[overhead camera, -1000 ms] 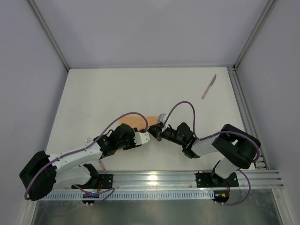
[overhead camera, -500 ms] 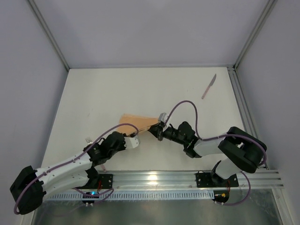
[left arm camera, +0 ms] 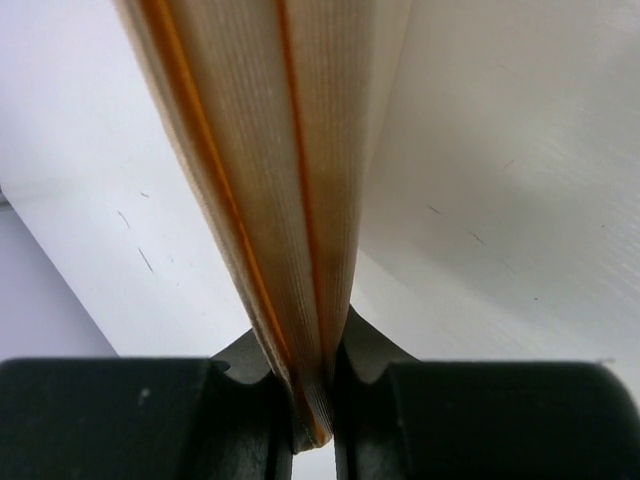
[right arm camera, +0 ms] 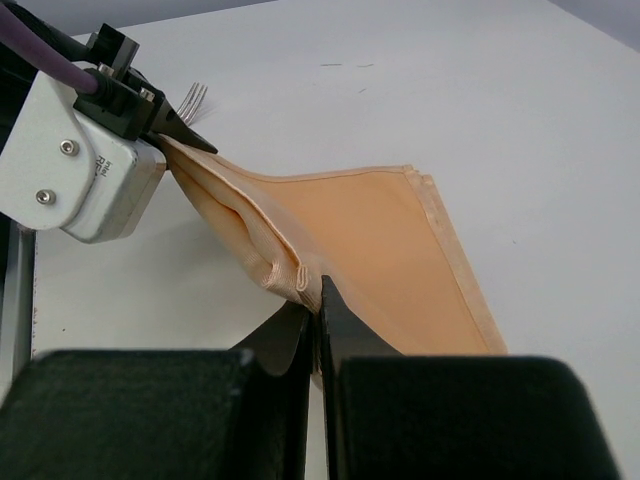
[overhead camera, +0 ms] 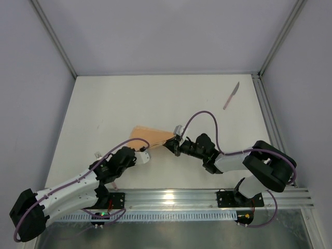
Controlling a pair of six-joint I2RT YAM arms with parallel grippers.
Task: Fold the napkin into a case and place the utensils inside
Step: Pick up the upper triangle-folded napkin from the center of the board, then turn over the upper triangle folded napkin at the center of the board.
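The peach-orange napkin point(overhead camera: 151, 135) is folded and held up off the table, stretched between both grippers. My left gripper point(overhead camera: 142, 150) is shut on its near-left end; the left wrist view shows the layered edges point(left arm camera: 270, 150) pinched between the jaws point(left arm camera: 313, 400). My right gripper point(overhead camera: 173, 143) is shut on the napkin's right corner, which the right wrist view point(right arm camera: 370, 230) shows hemmed and clamped in the closed jaws point(right arm camera: 320, 310). The knife point(overhead camera: 231, 96) lies at the far right. The fork's tines point(overhead camera: 97, 154) and the end of its pink handle show beside the left arm; the rest is hidden.
The left gripper's white camera housing point(right arm camera: 80, 170) and the fork tines point(right arm camera: 195, 98) show in the right wrist view. A metal rail point(overhead camera: 270, 124) runs along the table's right side, and another rail point(overhead camera: 171, 197) runs along the near edge.
My left arm has pulled back toward the near left with the napkin's end. The napkin is now drawn out longer between the two grippers. The right gripper has barely moved.
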